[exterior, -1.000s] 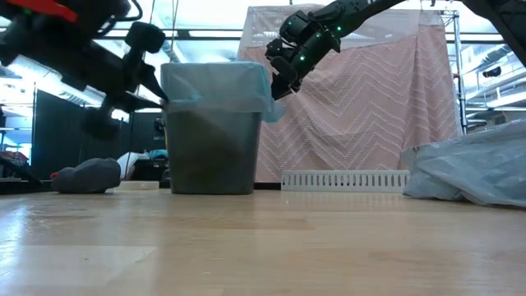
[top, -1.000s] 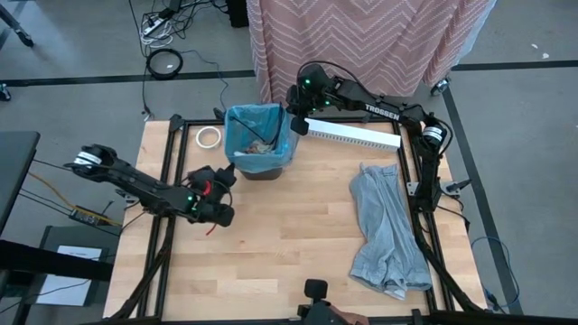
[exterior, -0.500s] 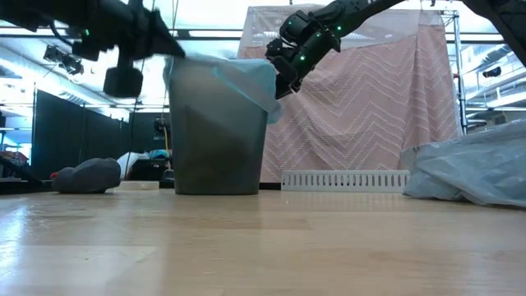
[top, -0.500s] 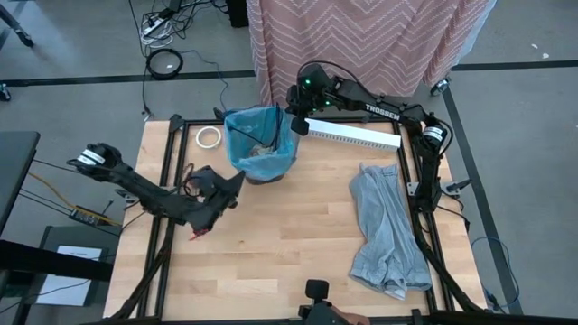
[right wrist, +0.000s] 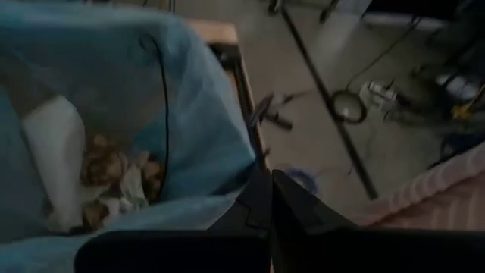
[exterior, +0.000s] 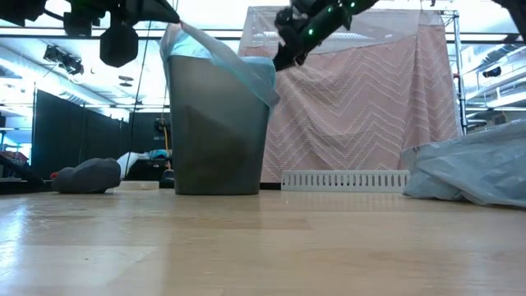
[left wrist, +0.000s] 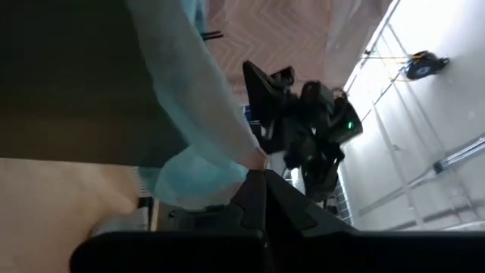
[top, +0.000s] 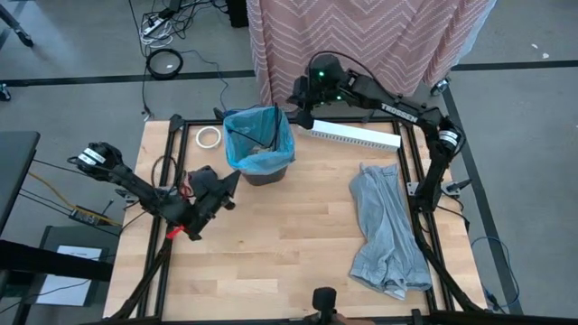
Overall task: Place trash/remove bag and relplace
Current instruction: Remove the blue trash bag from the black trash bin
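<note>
A grey bin (exterior: 218, 123) lined with a light blue bag (top: 257, 135) stands at the table's far middle. Inside lies the trash (right wrist: 114, 176), brown and white crumpled scraps. My left gripper (left wrist: 258, 174) is at the bin's left near side, above its rim (exterior: 168, 16), shut on the bag. My right gripper (right wrist: 267, 182) is at the bin's far right side (top: 296, 116), also shut on the bag. My left gripper pinches the bag's rim film (left wrist: 254, 158) on the bin's left side between its two fingers. It comes slanting from the left and above. The film runs taut from the fingers down to the bin's rim (exterior: 185, 41). My right gripper pinches the bag's turned-over rim (right wrist: 250, 168) on the bin's far right side. It comes from above, slanting in from the right. The rest of the bag still hangs in and over the bin (exterior: 267, 82).
A white tape ring (top: 209, 137) lies left of the bin. A white slotted strip (top: 354, 135) lies at the far right and a grey cloth (top: 388, 230) on the right half. A dark lump (exterior: 86, 174) sits at the left. Bare wood fills the near middle.
Both grippers have moved up the left one closing on the bag and the right one staying shut on it. The left one has risen from beside the bin's rim to well above it, drawing the bag's left rim up off the bin into a taut peak. The bin has stayed on the table.
</note>
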You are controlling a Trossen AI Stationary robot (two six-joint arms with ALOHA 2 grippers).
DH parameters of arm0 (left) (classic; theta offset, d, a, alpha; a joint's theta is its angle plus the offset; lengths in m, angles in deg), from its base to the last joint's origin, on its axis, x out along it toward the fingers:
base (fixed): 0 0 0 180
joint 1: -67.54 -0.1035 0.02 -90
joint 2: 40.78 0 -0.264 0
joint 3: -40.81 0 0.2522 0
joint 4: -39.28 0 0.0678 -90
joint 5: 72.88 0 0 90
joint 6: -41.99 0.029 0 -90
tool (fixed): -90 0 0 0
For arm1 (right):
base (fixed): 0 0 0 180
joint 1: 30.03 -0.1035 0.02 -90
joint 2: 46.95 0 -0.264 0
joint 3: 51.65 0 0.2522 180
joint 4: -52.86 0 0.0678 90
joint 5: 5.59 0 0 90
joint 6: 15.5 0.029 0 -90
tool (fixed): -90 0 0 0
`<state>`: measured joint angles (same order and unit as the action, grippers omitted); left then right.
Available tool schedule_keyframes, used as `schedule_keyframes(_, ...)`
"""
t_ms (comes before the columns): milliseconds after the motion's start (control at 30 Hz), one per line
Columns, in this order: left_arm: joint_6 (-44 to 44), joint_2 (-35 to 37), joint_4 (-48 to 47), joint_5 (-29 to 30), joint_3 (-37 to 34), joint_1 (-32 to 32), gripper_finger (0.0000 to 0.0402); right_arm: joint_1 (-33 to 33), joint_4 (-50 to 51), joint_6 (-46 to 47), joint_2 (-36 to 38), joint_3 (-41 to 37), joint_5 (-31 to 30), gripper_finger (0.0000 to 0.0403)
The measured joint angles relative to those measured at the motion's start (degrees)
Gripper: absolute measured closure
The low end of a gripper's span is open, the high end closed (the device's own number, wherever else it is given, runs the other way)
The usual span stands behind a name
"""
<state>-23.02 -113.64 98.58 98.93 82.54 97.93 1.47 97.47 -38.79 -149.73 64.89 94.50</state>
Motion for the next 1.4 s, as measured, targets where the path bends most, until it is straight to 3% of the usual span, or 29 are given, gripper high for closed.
schedule_keyframes(200,12.2,0.0,10.3,1.0,0.0,-0.3,0.0395,0.8,-0.4,0.8,1.3,0.0,-0.4,0.0403)
schedule_keyframes(467,18.3,0.1,14.6,-2.1,3.7,-5.5,0.0395,3.9,-0.3,9.7,-2.3,0.1,2.8,0.0403)
schedule_keyframes(600,22.5,0.2,14.4,-5.0,5.7,-7.5,0.0394,5.1,0.7,12.7,-5.8,0.0,8.9,0.0403)
schedule_keyframes(1000,23.0,0.3,12.6,-4.7,5.5,-4.3,0.0394,9.1,-0.7,13.1,-10.5,0.0,14.2,0.0402)
schedule_keyframes(1400,22.7,0.3,12.8,-3.3,5.5,-3.0,0.0394,2.0,4.4,9.2,-10.1,0.0,19.6,0.0403)
